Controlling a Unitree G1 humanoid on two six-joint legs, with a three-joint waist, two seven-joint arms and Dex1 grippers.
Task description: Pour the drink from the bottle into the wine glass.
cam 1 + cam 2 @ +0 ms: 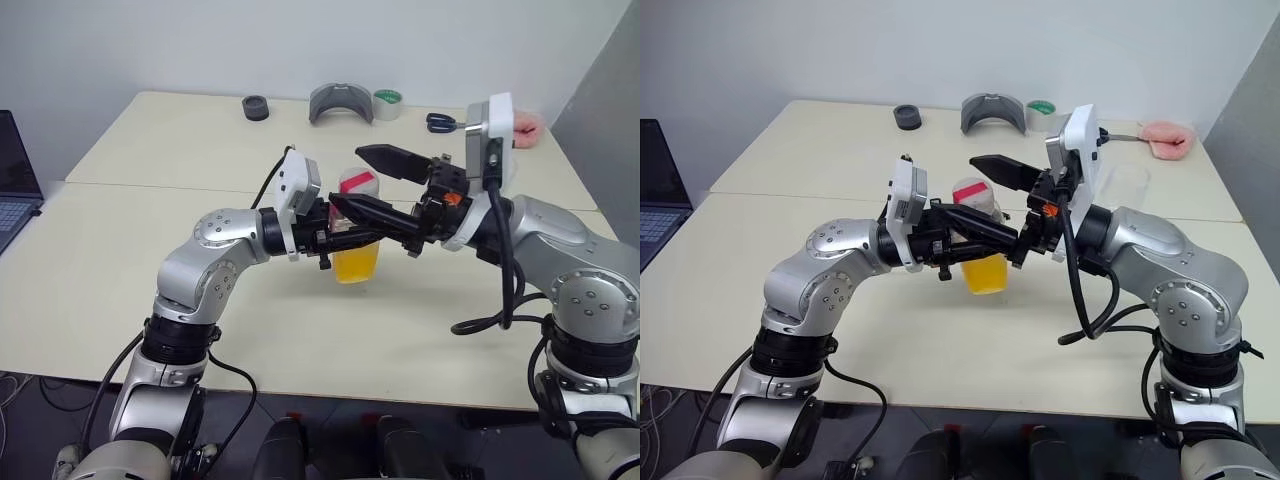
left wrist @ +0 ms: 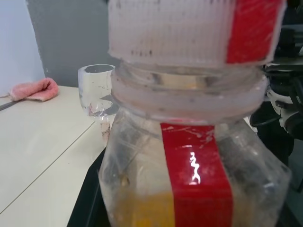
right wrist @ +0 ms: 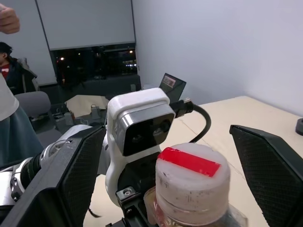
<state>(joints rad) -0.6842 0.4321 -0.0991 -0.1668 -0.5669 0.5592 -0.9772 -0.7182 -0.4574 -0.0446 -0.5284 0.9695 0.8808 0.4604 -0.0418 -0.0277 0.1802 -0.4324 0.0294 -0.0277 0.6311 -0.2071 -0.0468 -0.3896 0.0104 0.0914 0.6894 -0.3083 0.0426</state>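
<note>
**Bottle gripped by left hand, right hand spread at the cap**

Juice, orange-yellow, is filling the lower part of the bottle (image 1: 356,245), which is being carried upright above the bench (image 1: 130,290) in front of the robot. The left hand (image 1: 385,215) is clamping the bottle's body, its black fingers closed tight on the clear plastic just below the neck. In the left wrist view the bottle (image 2: 189,142) is showing its red label stripe (image 2: 196,179) running up to the ribbed white cap (image 2: 189,28), which is sitting on the neck.

The right hand (image 1: 990,195) is reaching in from the opposite side with its fingers spread wide, holding nothing. In the head views one finger is lying above the cap (image 1: 358,183) and the other is crossing in front of the bottle. The right wrist view is showing the two fingers well apart on either side of the cap (image 3: 191,172), neither pad touching it.

The wine glass (image 1: 1127,185) is standing on the bench behind the right arm, on the robot's right, well apart from the bottle; it is also appearing past the bottle in the left wrist view (image 2: 97,90). A pink cloth (image 1: 1167,135), a roll of tape (image 1: 387,103), scissors (image 1: 440,122) and a grey curved piece (image 1: 340,102) are lying along the far edge.
</note>
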